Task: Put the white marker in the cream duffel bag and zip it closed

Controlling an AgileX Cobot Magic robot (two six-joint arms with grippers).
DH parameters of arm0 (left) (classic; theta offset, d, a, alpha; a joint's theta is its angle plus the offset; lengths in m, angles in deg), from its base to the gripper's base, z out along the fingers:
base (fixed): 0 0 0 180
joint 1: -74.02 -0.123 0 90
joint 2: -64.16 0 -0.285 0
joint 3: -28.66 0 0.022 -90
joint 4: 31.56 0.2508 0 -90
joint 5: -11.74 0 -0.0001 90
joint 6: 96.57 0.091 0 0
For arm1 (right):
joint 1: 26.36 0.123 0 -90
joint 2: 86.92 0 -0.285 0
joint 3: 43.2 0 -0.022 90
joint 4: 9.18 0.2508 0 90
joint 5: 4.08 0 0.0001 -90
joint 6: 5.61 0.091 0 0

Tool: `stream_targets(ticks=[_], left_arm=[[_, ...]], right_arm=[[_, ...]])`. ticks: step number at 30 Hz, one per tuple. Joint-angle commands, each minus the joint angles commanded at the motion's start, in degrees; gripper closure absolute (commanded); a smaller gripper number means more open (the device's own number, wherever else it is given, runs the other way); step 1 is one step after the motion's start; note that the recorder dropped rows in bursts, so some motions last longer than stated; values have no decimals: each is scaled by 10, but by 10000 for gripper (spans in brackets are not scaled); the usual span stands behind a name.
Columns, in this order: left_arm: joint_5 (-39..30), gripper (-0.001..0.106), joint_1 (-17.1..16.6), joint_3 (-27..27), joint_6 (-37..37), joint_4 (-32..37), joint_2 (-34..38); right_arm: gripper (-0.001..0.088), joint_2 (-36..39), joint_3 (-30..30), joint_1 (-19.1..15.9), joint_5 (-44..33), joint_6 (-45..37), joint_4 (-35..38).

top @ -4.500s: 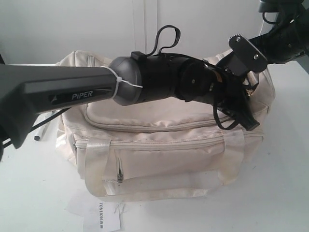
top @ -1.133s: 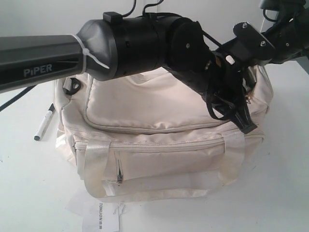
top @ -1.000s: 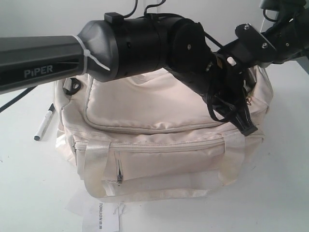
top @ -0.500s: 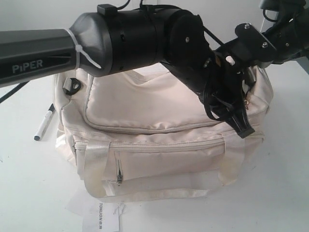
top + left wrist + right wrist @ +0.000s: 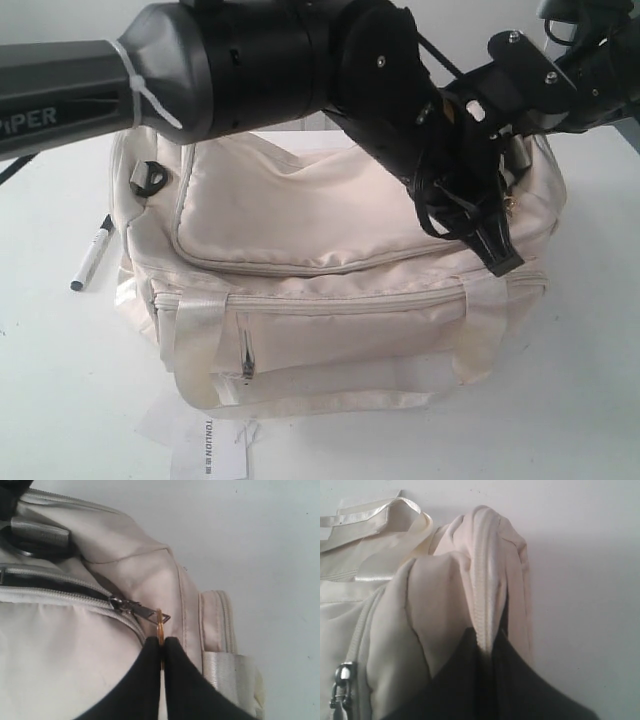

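While white marker (image 5: 92, 253) lies on table (image 5: 60, 380) beside cream duffel bag (image 5: 300, 215), I guess zip-opening step. Left gripper (image 5: 161, 641) pinches gold zip ring (image 5: 159, 622); right gripper (image 5: 485, 639) clamps bag's end fabric. Next: pull ring along bag top.

surface: white table (image 5: 590, 400) | on it: cream duffel bag (image 5: 340, 300), white marker (image 5: 92, 254), paper tag (image 5: 210, 456)

The cream duffel bag (image 5: 330, 215) is looking plain cream. The white marker (image 5: 92, 253) is wearing a black cap. The left fingers (image 5: 142, 682) are looking black.
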State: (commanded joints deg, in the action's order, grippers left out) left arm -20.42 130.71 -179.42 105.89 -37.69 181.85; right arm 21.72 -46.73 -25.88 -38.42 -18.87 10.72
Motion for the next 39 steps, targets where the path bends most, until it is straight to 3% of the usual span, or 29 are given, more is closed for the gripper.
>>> stream_targets(ticks=[33, 36, 39], left_arm=[[-48, 1053, 0, 0, 0, 18, -21], [-56, 1053, 0, 0, -10, 29, -21], [-54, 1053, 0, 0, -24, 42, -21]], right_arm=[[867, 12, 0, 0, -11, 6, 8], [814, 9, -8, 0, -25, 5, 10], [696, 8, -29, 0, -53, 5, 10]])
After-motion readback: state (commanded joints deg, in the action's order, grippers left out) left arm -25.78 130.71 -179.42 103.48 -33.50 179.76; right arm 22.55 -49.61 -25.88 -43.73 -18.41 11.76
